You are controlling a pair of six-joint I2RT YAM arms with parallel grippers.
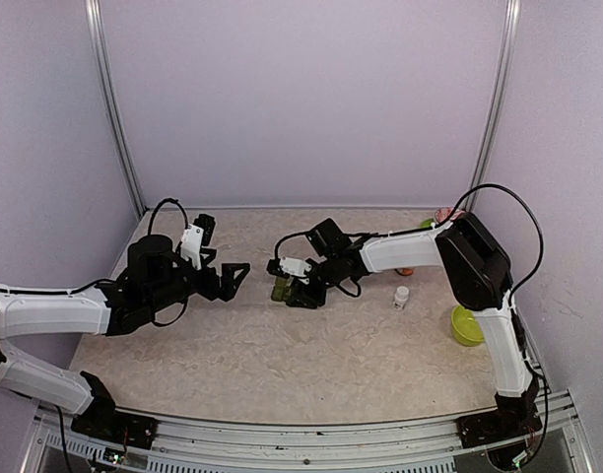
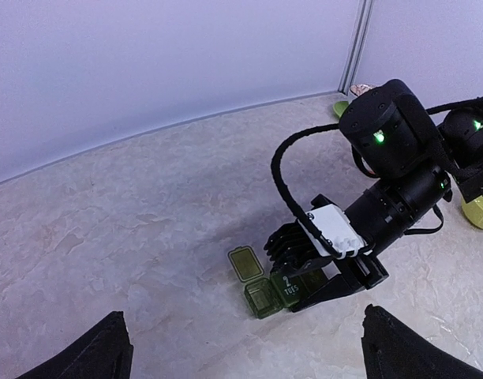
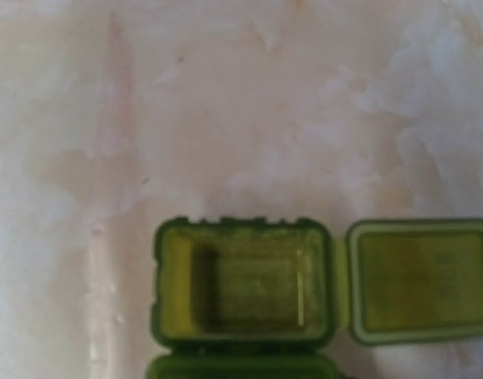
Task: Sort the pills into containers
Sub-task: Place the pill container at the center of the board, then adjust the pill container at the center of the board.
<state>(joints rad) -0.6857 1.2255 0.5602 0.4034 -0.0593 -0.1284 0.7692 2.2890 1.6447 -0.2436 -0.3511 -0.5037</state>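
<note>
Beige marbled counter (image 1: 311, 345) under lilac walls carries the green pill organizer (image 1: 282, 288) at frame centre, its open compartment (image 3: 245, 284) bare, so sorting looks barely begun; left gripper (image 2: 243, 351) spread wide, empty; right gripper (image 1: 300, 289) is down at it, half open, whether gripping or letting go impossible to tell.

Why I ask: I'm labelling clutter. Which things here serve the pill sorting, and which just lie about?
Job: green pill organizer, one compartment open; white bottle; green bowl.
Lying about, it seems: orange object; pink object at far right corner.
</note>
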